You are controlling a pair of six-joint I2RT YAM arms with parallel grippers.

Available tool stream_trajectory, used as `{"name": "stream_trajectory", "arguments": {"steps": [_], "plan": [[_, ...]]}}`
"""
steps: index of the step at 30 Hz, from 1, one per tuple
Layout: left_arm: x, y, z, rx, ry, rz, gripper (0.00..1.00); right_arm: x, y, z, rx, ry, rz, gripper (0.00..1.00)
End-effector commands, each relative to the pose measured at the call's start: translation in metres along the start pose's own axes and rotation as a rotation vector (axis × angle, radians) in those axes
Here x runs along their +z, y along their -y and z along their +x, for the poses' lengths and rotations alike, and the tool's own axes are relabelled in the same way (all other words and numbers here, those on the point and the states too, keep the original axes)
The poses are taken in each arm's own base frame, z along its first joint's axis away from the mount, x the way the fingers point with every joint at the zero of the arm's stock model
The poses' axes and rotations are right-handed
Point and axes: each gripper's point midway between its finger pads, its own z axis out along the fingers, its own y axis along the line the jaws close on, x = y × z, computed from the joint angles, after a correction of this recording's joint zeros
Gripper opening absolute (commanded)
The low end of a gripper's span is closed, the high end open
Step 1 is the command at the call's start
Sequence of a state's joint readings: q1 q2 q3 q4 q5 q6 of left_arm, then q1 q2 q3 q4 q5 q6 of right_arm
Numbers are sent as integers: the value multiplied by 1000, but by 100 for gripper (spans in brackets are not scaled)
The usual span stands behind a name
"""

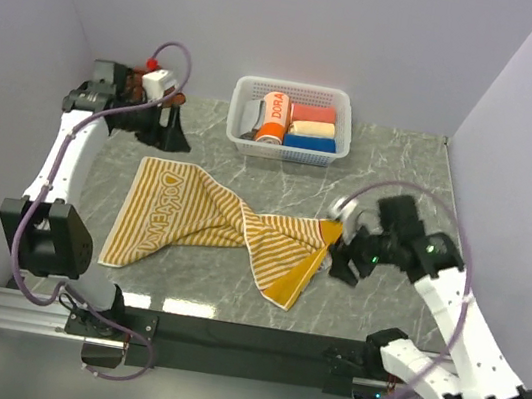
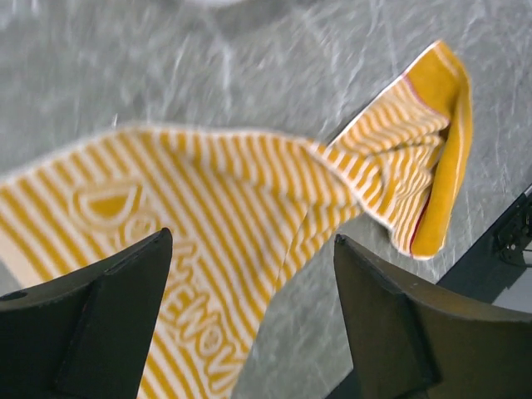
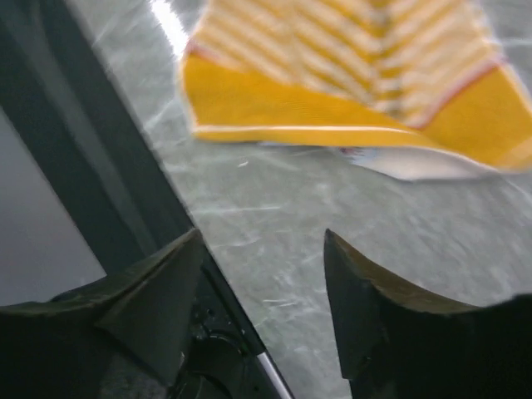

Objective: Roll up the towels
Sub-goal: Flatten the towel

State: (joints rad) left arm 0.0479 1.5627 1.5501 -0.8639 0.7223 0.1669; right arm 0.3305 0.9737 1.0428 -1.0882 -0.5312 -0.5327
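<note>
A striped towel [image 1: 197, 219] lies spread but rumpled on the worktop [image 1: 401, 180], in front of the basket [image 1: 294, 86] of finished rolls [image 1: 298, 126]. Its lettered end sits forward and left of the basket. Its other end is bunched and twisted forward and right of it, where its plain yellow border is folded at an angle.

The left end effector [image 1: 171, 134] hangs just left of the basket, well apart from the towel, with its jaws spread and nothing between them. Its wrist camera looks down on the towel [image 2: 233, 208] through the empty gap of the end effector [image 2: 253, 241].

The right end effector [image 1: 339, 262] is forward and right of the basket, just beside the folded border. It too is released, and its wrist view shows bare worktop between the jaws of the end effector [image 3: 262, 234], with the towel's edge [image 3: 349, 91] just ahead.

The cloth looks light, soft and limp. It will likely sag and drag wherever it is lifted and will not hold a shape unless it is pinched. Rolling probably calls for flattening the twisted end first, then a pinch at each corner of one short edge.
</note>
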Motion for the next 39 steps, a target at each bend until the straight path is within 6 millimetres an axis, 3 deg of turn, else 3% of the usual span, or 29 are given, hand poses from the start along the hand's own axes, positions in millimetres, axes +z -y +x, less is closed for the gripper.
{"name": "stream_trajectory", "arguments": {"steps": [1,2,3,4,6,11,20,25,26,27,28,29,34,37,38,39], "plan": [[-10,-13,40,-77,-65,25,84,18,-11,19,-223,-99,60,69],[-11,-18,47,-89,-74,14,85,31,-13,23,-247,-111,72,70],[-15,-25,52,-106,-78,1,85,43,-30,25,-327,-137,28,71],[-14,-26,61,-119,-97,-2,86,50,-26,27,-356,-161,72,72],[-14,-32,69,-117,-115,-25,87,74,-42,28,-461,-177,53,73],[-14,-35,82,-122,-131,-57,89,116,-59,28,-648,-215,98,75],[-13,-60,103,-151,-171,-188,90,161,-71,34,-746,-241,94,73],[-5,-105,85,-157,-143,-343,86,171,-69,53,-746,-287,76,49],[-4,-112,81,-161,-141,-364,85,173,-70,53,-743,-283,72,37],[-3,-116,70,-156,-124,-370,83,173,-69,55,-737,-286,69,31],[3,-122,72,-177,-141,-363,83,172,-70,57,-729,-295,61,25],[6,-123,70,-189,-142,-351,82,171,-70,57,-723,-297,58,12],[14,-131,60,-199,-138,-339,81,159,-79,54,-708,-277,5,13],[14,-132,60,-194,-142,-338,82,141,-88,56,-710,-273,-60,28],[14,-131,61,-194,-147,-336,82,138,-92,56,-713,-265,-83,41],[14,-131,62,-196,-149,-335,82,135,-93,56,-717,-259,-88,45]]}}
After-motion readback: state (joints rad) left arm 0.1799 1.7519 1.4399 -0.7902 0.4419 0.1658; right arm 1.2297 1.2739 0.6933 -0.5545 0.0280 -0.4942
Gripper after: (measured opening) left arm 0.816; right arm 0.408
